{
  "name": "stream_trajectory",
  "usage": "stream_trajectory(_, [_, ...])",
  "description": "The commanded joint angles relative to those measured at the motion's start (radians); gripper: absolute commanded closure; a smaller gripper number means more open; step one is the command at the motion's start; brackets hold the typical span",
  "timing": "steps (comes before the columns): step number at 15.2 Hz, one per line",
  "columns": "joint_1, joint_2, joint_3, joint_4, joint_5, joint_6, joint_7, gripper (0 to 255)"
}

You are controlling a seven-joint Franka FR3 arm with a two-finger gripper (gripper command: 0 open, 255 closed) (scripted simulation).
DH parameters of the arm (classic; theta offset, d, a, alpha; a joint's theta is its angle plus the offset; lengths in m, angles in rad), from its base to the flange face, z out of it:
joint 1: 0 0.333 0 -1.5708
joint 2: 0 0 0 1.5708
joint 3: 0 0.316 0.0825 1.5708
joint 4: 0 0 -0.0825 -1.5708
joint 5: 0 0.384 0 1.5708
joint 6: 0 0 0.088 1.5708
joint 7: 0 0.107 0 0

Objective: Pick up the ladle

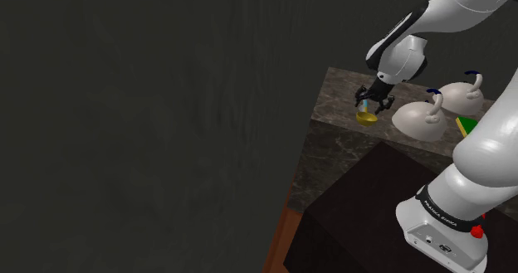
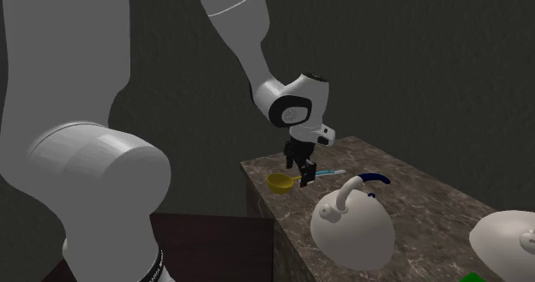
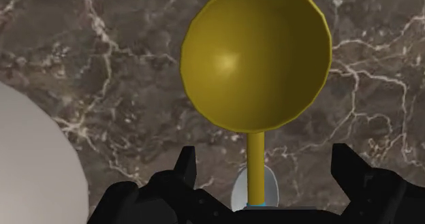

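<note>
Dark veined stone makes up the counter (image 1: 344,87), set against a dim grey wall, and I have the tool (image 3: 265,168) poised low over it. The ladle (image 3: 256,59) lies flat on the stone directly beneath the tool: its yellow bowl sits just ahead of the fingertips, and its thin stem runs back between them to a pale blue handle under the palm. The tool's fingers stand wide apart on either side of the stem and touch nothing, so nothing is held. I judge this the end of the approach, with the grasp not yet made. The next move calls for a short descent that keeps the stem centred, then a firm close, since so slim a stem could slip or roll. The ladle's bowl faces up and is empty. A white domed kettle (image 2: 351,225) stands near the tool on one side, and a second kettle (image 2: 507,237) farther off; both are closed forms, so I cannot tell what they contain.
</note>
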Motion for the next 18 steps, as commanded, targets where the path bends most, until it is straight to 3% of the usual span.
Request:
stream_trajectory(1, [-0.012, 0.031, 0.015, 0.008, 0.033, 0.019, -0.028, 0])
stream_trajectory(4, [-0.021, 0.053, 0.028, 0.012, 0.056, 0.034, -0.048, 0])
stream_trajectory(5, [-0.020, 0.053, 0.028, 0.013, 0.055, 0.033, -0.046, 255])
stream_trajectory(14, [-0.021, 0.053, 0.028, 0.012, 0.056, 0.034, -0.047, 255])
stream_trajectory(18, [0.000, -0.003, -0.004, 0.002, -0.004, -0.005, 0.001, 255])
